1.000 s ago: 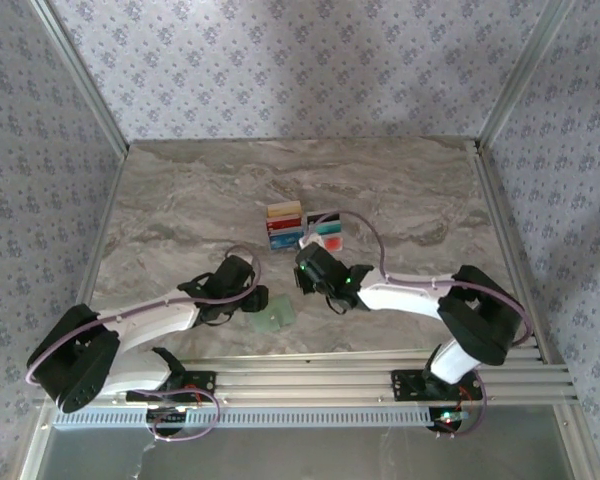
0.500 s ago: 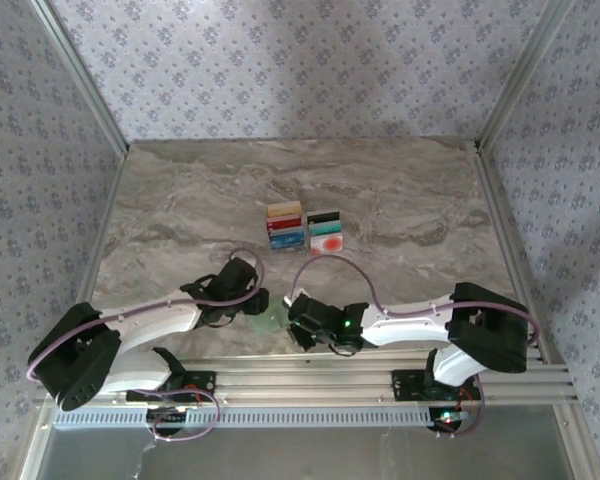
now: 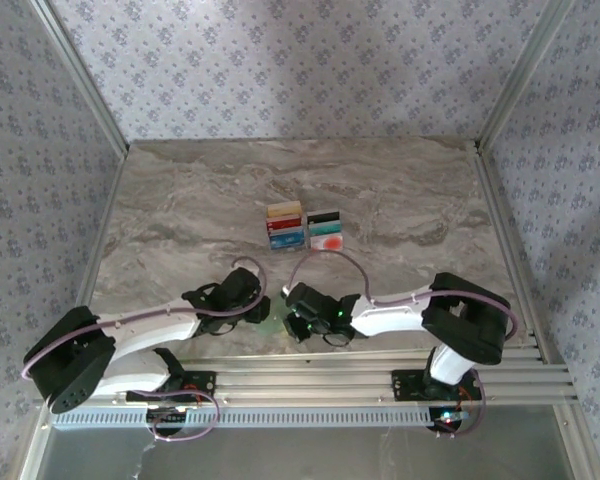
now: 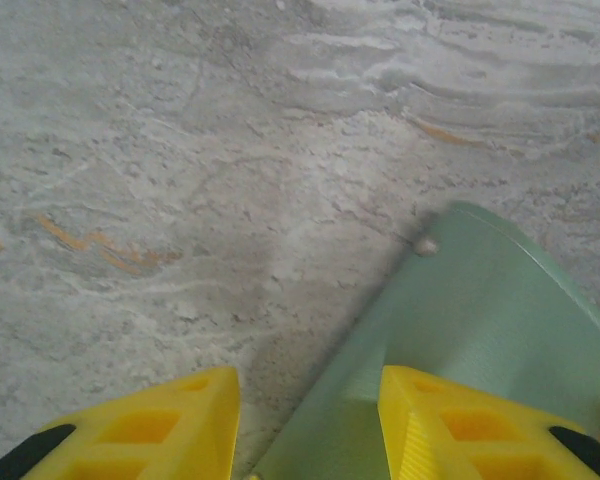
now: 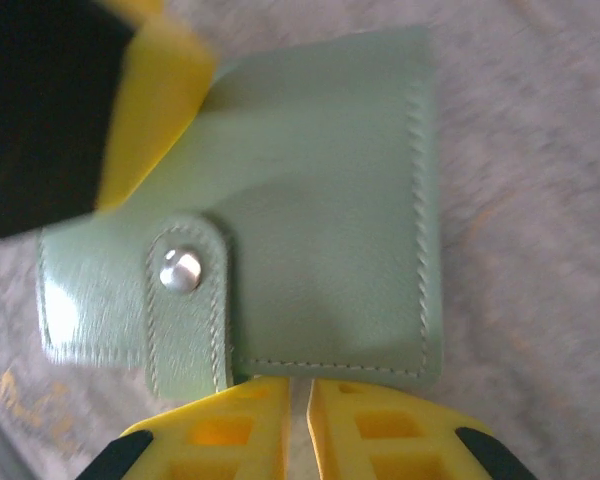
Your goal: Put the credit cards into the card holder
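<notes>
Marbled grey worktop runs from the arms' bases to the patterned walls. Close to its near edge lies the card holder, flat, with a claw on each side.

The left claw is at the holder's 9 o'clock. Its wrist view shows the fingers apart, released. One finger rests over the green sleeve, the other over bare stone, and the sleeve's edge runs between them.

The right claw is at the holder's 3 o'clock. In its own view this claw is clenched to a narrow slit, tips touching the 6 o'clock edge of the holder, just beside the strap with its snap stud. I cannot tell whether anything thin sits in that slit. The left claw's finger covers the holder's 10 o'clock corner.

Farther on, at the holder's 12 o'clock and well apart from it, the credit cards lie in two short columns.
</notes>
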Robot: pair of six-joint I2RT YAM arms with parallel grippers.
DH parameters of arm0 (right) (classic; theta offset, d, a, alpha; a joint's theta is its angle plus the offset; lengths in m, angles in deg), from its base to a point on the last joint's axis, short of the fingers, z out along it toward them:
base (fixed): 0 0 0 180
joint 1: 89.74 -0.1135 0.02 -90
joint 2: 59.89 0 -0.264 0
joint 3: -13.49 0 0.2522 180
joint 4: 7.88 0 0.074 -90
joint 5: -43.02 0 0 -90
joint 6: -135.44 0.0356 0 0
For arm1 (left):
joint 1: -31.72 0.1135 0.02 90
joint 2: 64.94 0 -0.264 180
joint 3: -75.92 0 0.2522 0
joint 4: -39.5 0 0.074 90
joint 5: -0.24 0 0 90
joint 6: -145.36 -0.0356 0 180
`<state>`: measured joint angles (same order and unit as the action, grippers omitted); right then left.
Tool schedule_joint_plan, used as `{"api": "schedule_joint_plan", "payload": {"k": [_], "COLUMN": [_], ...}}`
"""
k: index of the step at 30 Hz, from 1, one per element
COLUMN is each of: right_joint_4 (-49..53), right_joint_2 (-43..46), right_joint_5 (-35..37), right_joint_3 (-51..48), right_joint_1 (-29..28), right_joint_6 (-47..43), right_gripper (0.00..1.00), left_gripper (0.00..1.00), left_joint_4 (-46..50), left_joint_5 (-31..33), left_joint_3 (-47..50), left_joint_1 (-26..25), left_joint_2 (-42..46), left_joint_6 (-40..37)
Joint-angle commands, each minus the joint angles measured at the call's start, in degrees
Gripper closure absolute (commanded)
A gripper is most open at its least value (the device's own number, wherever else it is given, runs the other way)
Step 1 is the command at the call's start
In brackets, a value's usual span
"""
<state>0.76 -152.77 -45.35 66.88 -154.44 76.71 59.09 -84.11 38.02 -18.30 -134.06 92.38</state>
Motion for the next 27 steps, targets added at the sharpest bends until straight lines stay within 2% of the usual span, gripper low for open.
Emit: {"api": "schedule_joint_plan", "payload": {"k": [1, 5, 9, 12, 16, 20, 23, 27], "right_joint_4": [-1.3, -3.3, -1.05, 3.18, 6.85, 9.3, 10.5, 11.44], "right_joint_2": [-2.75, -3.69, -2.48, -0.38, 3.49, 7.5, 10.43, 12.97], "right_joint_5": [8.3, 8.46, 11.74, 16.5, 20.81, 23.12, 23.4, 23.57], "right_joint_3": [-0.21, -0.36, 0.12, 0.45, -1.05, -2.86, -4.58, -5.19], "right_joint_1": [5.7, 9.51, 11.91, 11.93, 12.16, 11.05, 9.71, 6.58], "right_joint_6": [0.19, -0.92, 0.22, 2.43, 4.11, 4.23, 3.92, 2.29], "right_gripper": [0.81, 0.81, 0.8, 0.79, 0.77, 0.75, 0.72, 0.65], "left_gripper": [0.59, 0.6, 0.61, 0.63, 0.63, 0.61, 0.53, 0.45], "left_joint_4": [-3.33, -8.44, -10.92, -12.02, -17.71, -20.36, -21.66, -17.44], "left_joint_5": [-2.13, -3.06, -2.42, -1.43, -5.2, -4.2, -5.22, -3.94], "left_joint_3": [0.8, 0.51, -2.58, -4.34, -4.59, -2.29, -0.07, 1.46], "left_joint_1": [-2.22, -4.66, -6.58, -7.2, -7.45, -7.72, -7.81, -7.77], "left_joint_2": [-1.28, -5.0, -11.31, -14.16, -15.69, -13.89, -10.45, -2.88], "left_joint_6": [1.64, 3.76, 5.4, 7.26, 9.42, 12.15, 11.27, 9.62]}}
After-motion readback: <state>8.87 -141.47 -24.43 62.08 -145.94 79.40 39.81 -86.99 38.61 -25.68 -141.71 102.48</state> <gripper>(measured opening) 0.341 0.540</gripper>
